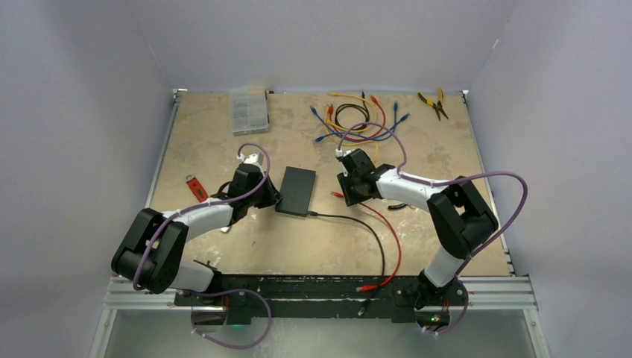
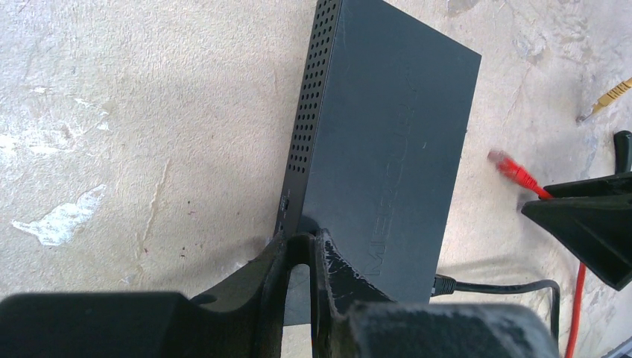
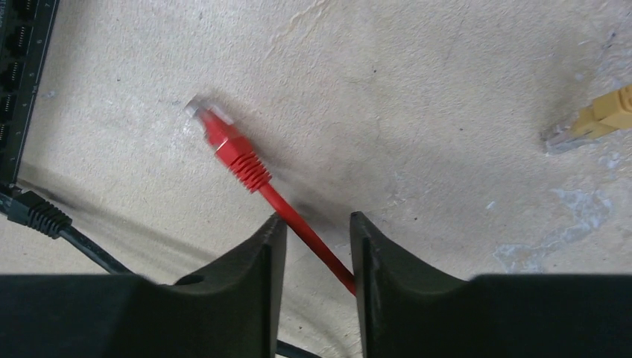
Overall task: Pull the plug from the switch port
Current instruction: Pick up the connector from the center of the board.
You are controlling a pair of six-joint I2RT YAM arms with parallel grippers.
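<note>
The switch (image 1: 296, 191) lies mid-frame in the top view. The left gripper (image 2: 304, 250) is clamped on its lower-left corner. The red plug (image 3: 223, 142) lies loose on the table (image 3: 447, 112), just right of the ports (image 3: 19, 74). The right gripper (image 3: 317, 224) straddles the plug's cable (image 3: 279, 201), jaws apart.

The switch (image 1: 296, 190) is a flat matte-black box lying flat on the table, with a perforated left side and a row of small sockets (image 3: 16, 67) along its right long edge. The plug (image 3: 223, 142), red with a clear tip on a red cable (image 3: 313, 239), lies loose on the table near that row, outside every socket, its tip pointing toward the switch.
</note>
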